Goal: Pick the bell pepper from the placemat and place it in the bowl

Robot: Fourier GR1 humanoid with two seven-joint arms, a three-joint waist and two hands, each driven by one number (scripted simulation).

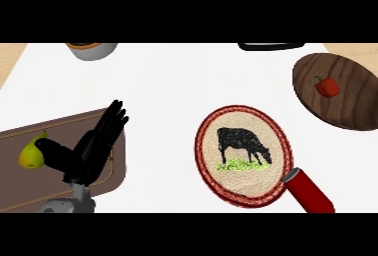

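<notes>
A small red bell pepper [327, 86] with a green stem lies inside the dark wooden bowl [348, 107] at the right edge. The oval placemat [244, 155], woven with a red rim and a black cow picture, lies in the middle with nothing on it. My left hand [92, 147] rests open at the lower left, fingers straight and pointing up, far from both. It holds nothing. My right hand does not show.
A brown tray [66, 131] lies under my left hand, with a yellow-green pear [29, 155] on it. A red bottle [310, 194] with a grey cap lies by the placemat's lower right rim. A grey cup [91, 49] and a black object [271, 46] sit at the far edge.
</notes>
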